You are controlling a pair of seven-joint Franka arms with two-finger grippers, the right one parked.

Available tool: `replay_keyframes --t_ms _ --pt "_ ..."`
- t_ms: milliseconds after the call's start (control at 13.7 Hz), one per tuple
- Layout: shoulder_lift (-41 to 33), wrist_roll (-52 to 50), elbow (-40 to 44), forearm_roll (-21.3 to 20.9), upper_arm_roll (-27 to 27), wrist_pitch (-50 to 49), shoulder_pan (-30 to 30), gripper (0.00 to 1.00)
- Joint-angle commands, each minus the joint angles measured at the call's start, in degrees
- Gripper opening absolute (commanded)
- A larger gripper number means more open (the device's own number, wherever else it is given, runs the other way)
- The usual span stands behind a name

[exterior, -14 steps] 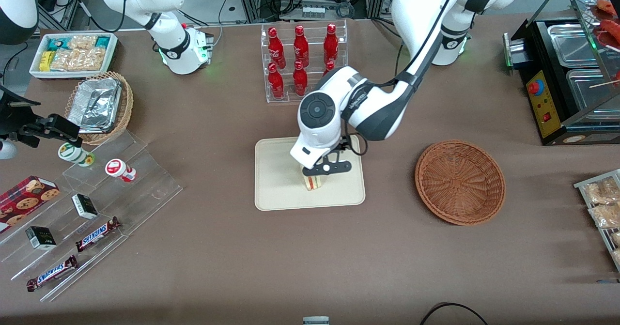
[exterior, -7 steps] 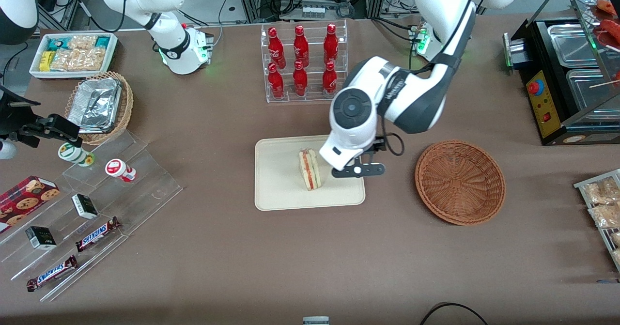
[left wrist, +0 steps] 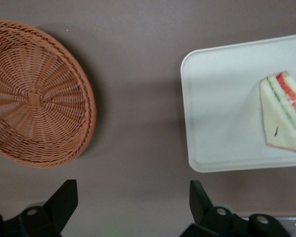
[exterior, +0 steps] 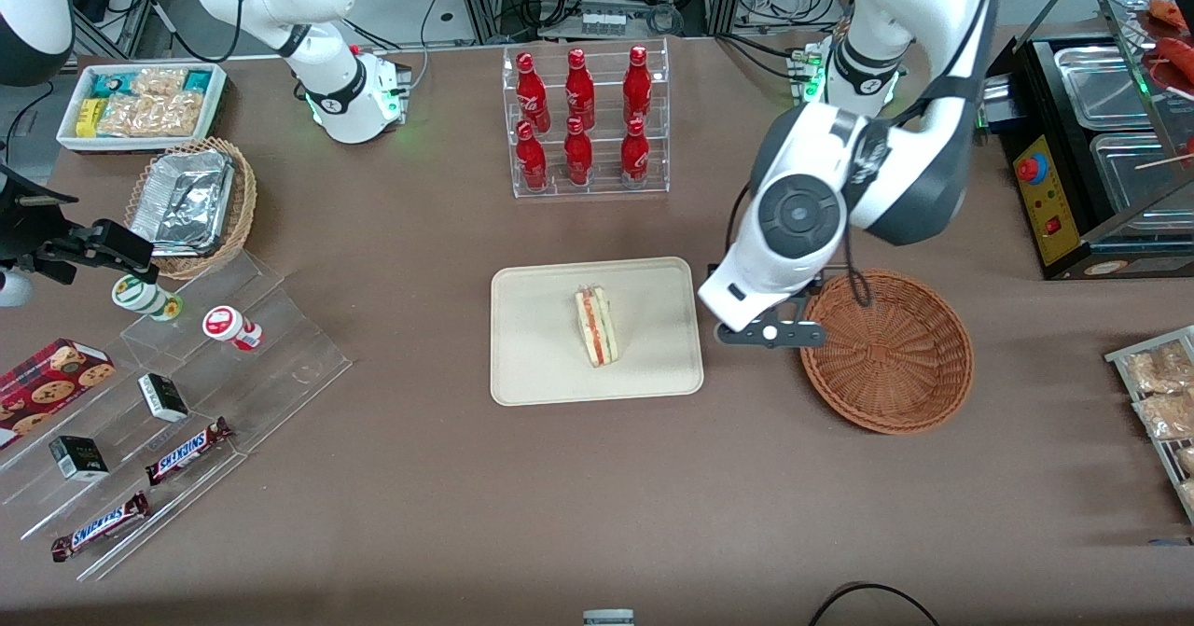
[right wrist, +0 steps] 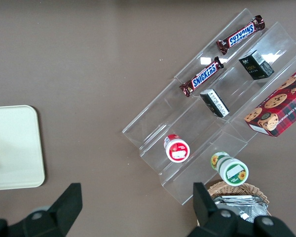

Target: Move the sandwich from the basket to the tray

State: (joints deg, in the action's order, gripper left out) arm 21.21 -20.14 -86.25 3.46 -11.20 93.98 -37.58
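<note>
The sandwich [exterior: 597,326] [left wrist: 284,112] lies on the cream tray [exterior: 536,346] [left wrist: 217,118], a pale wedge with red and green layers showing along its cut edge. The round reddish-brown basket [exterior: 886,351] [left wrist: 34,94] stands empty beside the tray, toward the working arm's end. My gripper [exterior: 770,334] [left wrist: 132,187] hovers above the bare tabletop between the tray and the basket. It is open, with nothing between its fingers.
A clear rack of red bottles [exterior: 583,122] stands farther from the camera than the tray. A black food warmer [exterior: 1091,141] and snack packets [exterior: 1161,393] sit at the working arm's end. Acrylic steps with snacks [exterior: 187,374], a foil-filled tan basket [exterior: 191,201] and a white bin [exterior: 140,104] sit at the parked arm's end.
My gripper let go of the sandwich, which now lies on the tray. It then rose and moved off the tray toward the basket.
</note>
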Motion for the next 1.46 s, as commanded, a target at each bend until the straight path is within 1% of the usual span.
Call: replay_keyframes --t_ms 0,146,439,512,585,659,805,878,951,1098,1171,1244,1390 --pt "-6.08 6.57 -3.92 0.84 -3.21 -3.52 -0.57 1.00" --pt "-7.84 13.60 -3.75 1.11 -6.01 -7.30 -0.57 1.00" --pt "-10.92 15.13 -3.92 0.93 -6.12 -9.60 0.39 1.00" --pt "-11.19 15.21 -3.92 0.93 -3.94 -9.69 5.10 1.00" --pt "-11.71 15.30 -3.83 0.76 -1.22 -9.96 6.88 1.00" --pt "-11.89 15.30 -3.92 0.67 0.11 -10.05 9.51 1.00" --pt "-13.12 15.39 -4.01 0.06 7.99 -10.57 17.93 1.00" --pt "-13.65 15.83 -4.10 -0.03 10.90 -10.66 20.93 1.00" --pt "-14.17 16.87 -4.36 -0.12 14.33 -10.84 25.32 1.00" --pt "-15.05 18.20 -4.54 -2.05 21.80 -12.32 33.32 1.00" --pt "-15.32 18.29 -4.54 -2.58 24.09 -12.68 35.71 1.00" --pt "-16.10 18.29 -4.88 -2.93 24.90 -13.03 36.95 1.00" --pt "-18.38 20.03 -6.64 -3.11 24.73 -13.12 38.19 1.00"
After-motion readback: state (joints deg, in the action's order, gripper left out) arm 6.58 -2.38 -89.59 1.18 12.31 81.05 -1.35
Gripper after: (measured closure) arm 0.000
